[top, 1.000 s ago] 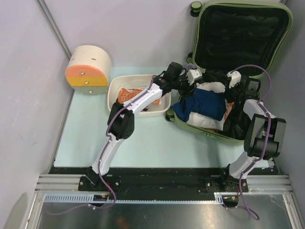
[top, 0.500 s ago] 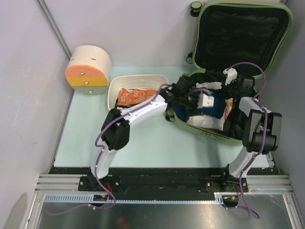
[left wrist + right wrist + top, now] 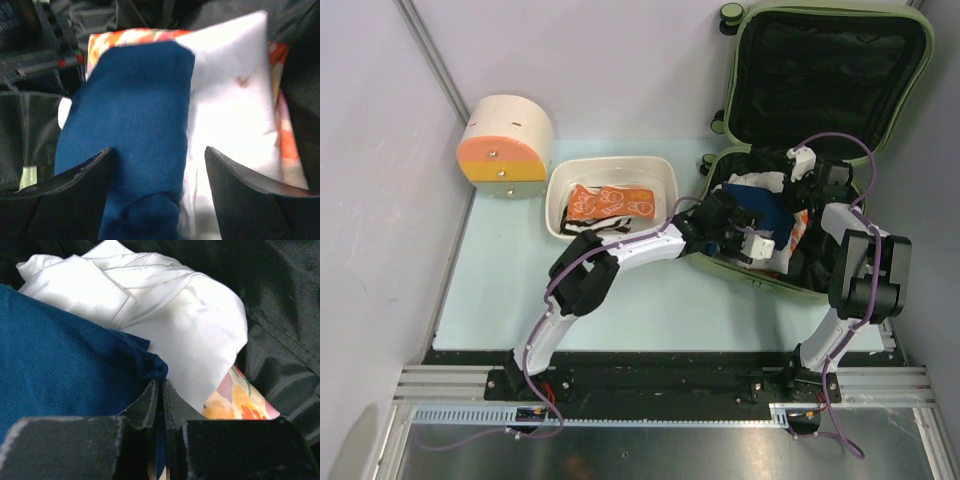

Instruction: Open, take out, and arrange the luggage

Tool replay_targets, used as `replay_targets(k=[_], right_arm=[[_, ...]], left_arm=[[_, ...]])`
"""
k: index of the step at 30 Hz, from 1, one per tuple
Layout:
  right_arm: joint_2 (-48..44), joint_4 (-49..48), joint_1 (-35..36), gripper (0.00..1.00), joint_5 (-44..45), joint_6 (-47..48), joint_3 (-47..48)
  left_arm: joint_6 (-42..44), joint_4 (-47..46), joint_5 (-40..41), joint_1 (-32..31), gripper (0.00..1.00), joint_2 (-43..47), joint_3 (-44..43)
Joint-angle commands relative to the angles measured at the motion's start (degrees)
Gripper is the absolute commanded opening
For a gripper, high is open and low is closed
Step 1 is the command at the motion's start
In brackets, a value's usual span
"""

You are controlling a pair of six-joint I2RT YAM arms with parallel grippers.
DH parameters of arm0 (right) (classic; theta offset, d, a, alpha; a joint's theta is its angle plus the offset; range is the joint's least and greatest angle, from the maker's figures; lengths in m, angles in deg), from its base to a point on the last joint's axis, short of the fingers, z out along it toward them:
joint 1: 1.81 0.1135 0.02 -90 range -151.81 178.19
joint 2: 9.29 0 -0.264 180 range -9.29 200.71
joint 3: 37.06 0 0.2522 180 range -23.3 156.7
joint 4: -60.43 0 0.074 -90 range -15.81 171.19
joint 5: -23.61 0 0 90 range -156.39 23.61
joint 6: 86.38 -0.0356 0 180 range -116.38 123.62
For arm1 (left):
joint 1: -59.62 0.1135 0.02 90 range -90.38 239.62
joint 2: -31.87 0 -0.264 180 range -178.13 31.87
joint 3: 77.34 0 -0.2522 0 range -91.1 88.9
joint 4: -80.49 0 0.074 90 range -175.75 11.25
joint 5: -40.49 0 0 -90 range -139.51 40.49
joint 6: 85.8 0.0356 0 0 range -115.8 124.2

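Left gripper [image 3: 160,160] swings toward the front in open luggage [image 3: 830,80], wide over blue garment [image 3: 135,115]; right gripper [image 3: 161,385] pinches it; we judge unpacking unfinished.

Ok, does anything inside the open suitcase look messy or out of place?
The white garment is rumpled rather than folded, and the blue garment lies skewed across it, one corner pinched in the right hand. A small reddish mark on the white garment could be a stain or print.

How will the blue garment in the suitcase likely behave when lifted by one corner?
Probably floppy: the blue garment bunches into folds at the right gripper. Likely light, draping as it rises. It may drag the white garment lying against it.
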Motion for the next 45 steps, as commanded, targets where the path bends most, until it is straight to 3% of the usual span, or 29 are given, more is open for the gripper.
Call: replay_targets(k=[1,4,7,8,11,17,18,21,25,28,32,34,38,42,45], right_arm=[[-3.1,2.2,0.5,0.08,-0.7,-1.4,1.9],[-3.4,2.9,1.0,0.09,-0.3,-1.6,1.9],[-4.4,3.7,1.2,0.35,-0.1,-1.9,1.9],[-5.0,4.0,1.1,0.51,0.0,-1.8,1.9],[-7.8,5.4,-0.3,0.75,0.0,-0.6,2.1],[-13.7,13.2,-7.6,0.88,-11.0,1.6,5.8],[-14.9,15.7,-9.6,0.91,-14.9,2.9,5.9],[-18.5,23.0,-12.1,1.0,-22.6,9.6,5.9],[-21.0,31.5,-11.7,1.0,-27.9,20.4,5.5],[-21.1,33.4,-9.3,1.0,-28.9,22.9,5.3],[-20.4,37.3,-4.1,1.0,-28.0,32.0,3.1],[-22.3,31.9,-2.9,1.0,-27.1,30.4,-0.4],[-25.8,10.6,2.1,1.0,-19.2,27.6,-11.2],[-24.5,1.6,5.4,0.98,-8.8,28.8,-15.5],[-23.3,-3.6,5.0,0.67,-5.3,28.5,-15.8]], left_arm=[[3.8,-11.5,4.3,0.1,0.74,-1.1,3.1],[6.5,-15.7,6.6,0.1,0.64,-1.9,5.3],[5.0,-19.8,9.1,0.3,0.5,-3.0,5.1],[1.8,-20.3,9.2,0.6,0.47,-3.1,4.6],[-7.3,-20.2,6.3,1.9,0.39,-2.0,1.4],[-20.7,-11.6,-4.9,5.4,0.18,-2.5,-8.1],[-22.1,-9.8,-5.7,6.0,0.06,-3.2,-9.8],[-25.8,-8.7,-7.8,6.9,0.0,-3.4,-10.8],[-32.4,-7.7,-10.7,8.2,0.0,-4.6,-13.4],[-38.5,-7.2,-11.1,9.1,0.0,-5.4,-15.8],[-39.7,-5.3,-10.9,9.3,0.0,-6.8,-18.1],[-40.7,-5.2,-11.2,9.5,0.0,-6.8,-18.4],[-42.5,-5.1,-11.6,10.1,0.0,-7.1,-18.6],[-43.7,-5.0,-12.3,10.9,0.0,-6.8,-18.3],[-43.6,-5.0,-12.3,11.5,0.0,-6.3,-17.6]])
